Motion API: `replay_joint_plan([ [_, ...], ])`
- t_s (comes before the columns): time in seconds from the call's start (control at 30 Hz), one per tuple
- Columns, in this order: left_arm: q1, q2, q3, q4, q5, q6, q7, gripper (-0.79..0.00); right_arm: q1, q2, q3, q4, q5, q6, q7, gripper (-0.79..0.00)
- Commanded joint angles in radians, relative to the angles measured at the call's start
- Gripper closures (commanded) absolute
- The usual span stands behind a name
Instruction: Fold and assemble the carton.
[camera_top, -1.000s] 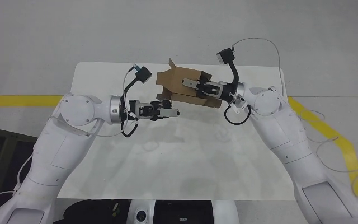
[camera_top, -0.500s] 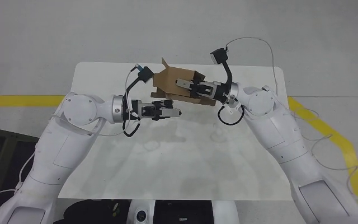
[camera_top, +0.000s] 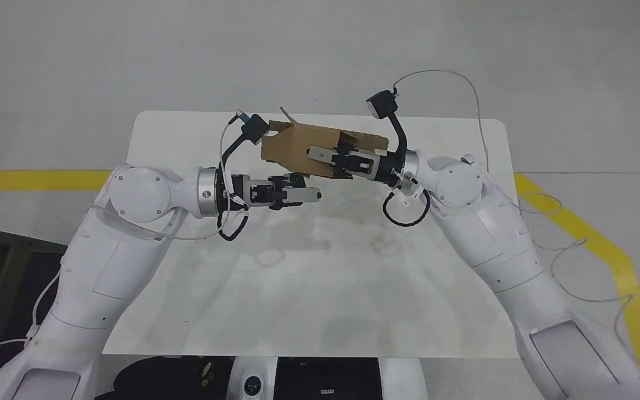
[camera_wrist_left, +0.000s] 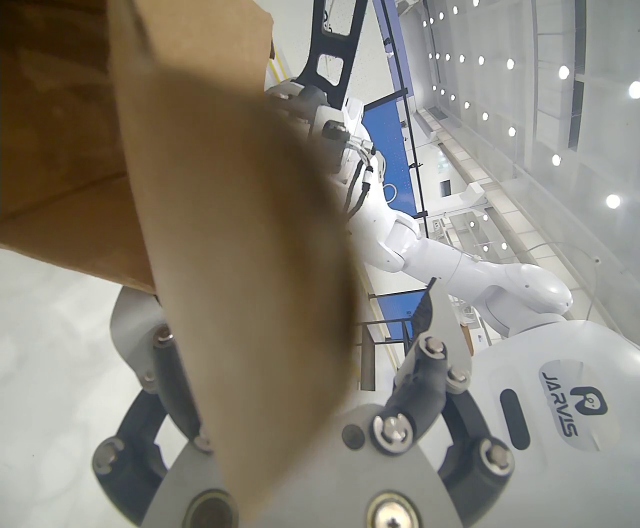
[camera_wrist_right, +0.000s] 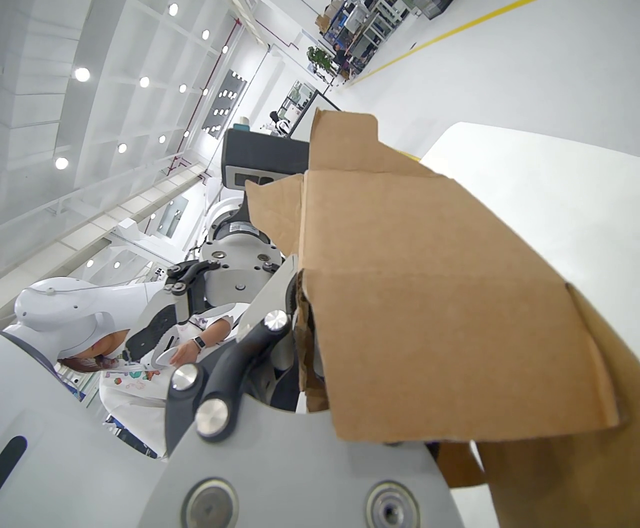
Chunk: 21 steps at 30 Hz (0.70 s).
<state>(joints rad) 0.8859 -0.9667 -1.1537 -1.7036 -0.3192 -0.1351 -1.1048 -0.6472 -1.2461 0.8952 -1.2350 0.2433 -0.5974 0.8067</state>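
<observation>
Over the far side of the counter (camera_top: 200, 300), a half-folded carton (camera_top: 290, 148) hangs in the clenched right gripper (camera_top: 318, 157) (one wall pinched), its loose flap (camera_wrist_left: 240, 250) inside the released left gripper (camera_top: 312, 193). Closing off the crease could crumple that flap or wrench the carton free.

Carton (camera_top: 300, 148): plain brown card on each face seen; no print, label or number can be read.
White casing (camera_wrist_left: 545, 350): lower right of the left wrist view; it carries a dark brand mark with a small round emblem beside it. This is the one legible wording here, and it is not read off.
Yellow line (camera_top: 50, 180): floor marking at the left edge of the top view, without lettering.
Shelves (camera_wrist_right: 360, 20): top of the right wrist view; anything printed there is too small to read.
</observation>
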Motion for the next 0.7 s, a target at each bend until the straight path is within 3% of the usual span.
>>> replay_joint_plan([
  [0.0, 0.002, 0.0, -0.003, -0.002, -0.001, 0.001, -0.001, -0.785, -0.003, 0.0, 0.003, -0.001, -0.004, 0.001, 0.001, 0.0],
  [0.43, 0.012, 0.003, -0.016, -0.015, 0.01, -0.001, -0.002, -0.785, -0.053, 0.021, 0.097, -0.025, -0.025, 0.01, -0.01, 0.0],
  [0.67, 0.023, 0.011, -0.065, 0.026, 0.043, -0.012, 0.029, -0.785, -0.111, 0.058, 0.198, -0.065, -0.019, 0.049, 0.101, 0.0],
])
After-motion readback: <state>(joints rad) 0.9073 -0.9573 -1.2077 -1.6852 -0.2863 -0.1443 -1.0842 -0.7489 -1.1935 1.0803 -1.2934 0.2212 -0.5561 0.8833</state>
